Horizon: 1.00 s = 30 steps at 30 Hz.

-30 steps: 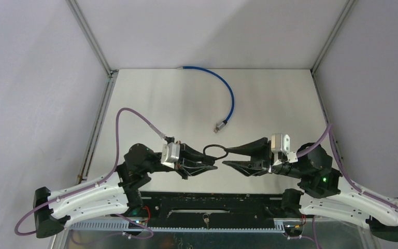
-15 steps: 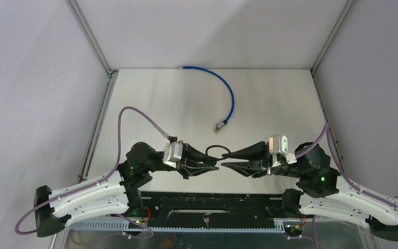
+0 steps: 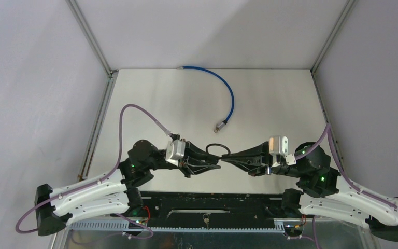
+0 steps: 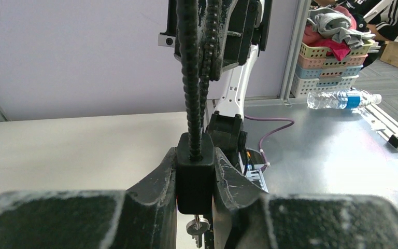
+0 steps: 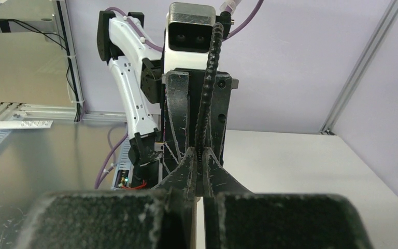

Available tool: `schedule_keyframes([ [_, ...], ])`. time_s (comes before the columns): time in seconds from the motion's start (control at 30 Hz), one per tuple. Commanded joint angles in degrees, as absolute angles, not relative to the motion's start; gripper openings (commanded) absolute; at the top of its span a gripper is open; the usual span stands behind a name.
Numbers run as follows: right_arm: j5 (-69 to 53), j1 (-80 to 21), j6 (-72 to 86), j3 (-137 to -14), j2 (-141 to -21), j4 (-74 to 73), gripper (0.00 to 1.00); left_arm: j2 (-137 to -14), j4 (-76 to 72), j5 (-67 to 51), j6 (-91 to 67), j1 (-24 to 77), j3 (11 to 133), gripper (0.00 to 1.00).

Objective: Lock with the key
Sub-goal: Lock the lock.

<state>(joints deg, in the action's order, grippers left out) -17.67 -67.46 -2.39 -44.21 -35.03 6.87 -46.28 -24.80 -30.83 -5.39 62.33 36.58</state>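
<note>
Clamped in left gripper point(image 4: 195, 155), centre of table's near part: boxy matte-black lock body point(image 4: 195, 181), small metal key point(image 4: 197, 229) hanging below. Pinched tight by right gripper point(image 5: 202, 155): ribbed black cable point(image 5: 210, 72). Farther back, curved glossy blue cord point(image 3: 229, 92).

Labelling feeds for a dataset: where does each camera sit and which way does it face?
Top external: above, behind the bases, looking down on the table; left gripper and right gripper show.
Left wrist: on its arm, facing the right arm; its fingers clamp the lock body.
Right wrist: on its arm, facing the left arm; its fingers pinch the black cable.
Both wrist views share that cable.
</note>
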Motion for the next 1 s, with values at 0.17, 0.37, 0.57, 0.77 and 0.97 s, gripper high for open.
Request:
schedule_keyframes([
  [0.17,-16.6,-67.3,-4.9,-46.4,-34.5,6.9,0.21,-46.5,-24.4,-30.0,-4.5,62.1,40.1,0.00],
  [0.37,-17.9,-67.4,-5.5,-46.4,-34.0,5.5,0.24,-46.7,-24.4,-29.5,-4.3,62.1,40.2,0.00],
  [0.57,-17.3,-67.3,-5.1,-46.4,-34.0,6.1,0.00,-47.0,-24.4,-29.6,-4.6,62.1,40.3,0.00],
  [0.77,-13.7,-67.7,-6.7,-48.1,-36.3,3.9,0.00,-47.9,-22.4,-29.2,-4.5,62.1,41.1,0.00],
  [0.97,-11.9,-68.3,-9.1,-51.3,-40.7,-4.5,0.00,-48.8,-20.5,-28.3,-4.3,62.1,42.1,0.00],
])
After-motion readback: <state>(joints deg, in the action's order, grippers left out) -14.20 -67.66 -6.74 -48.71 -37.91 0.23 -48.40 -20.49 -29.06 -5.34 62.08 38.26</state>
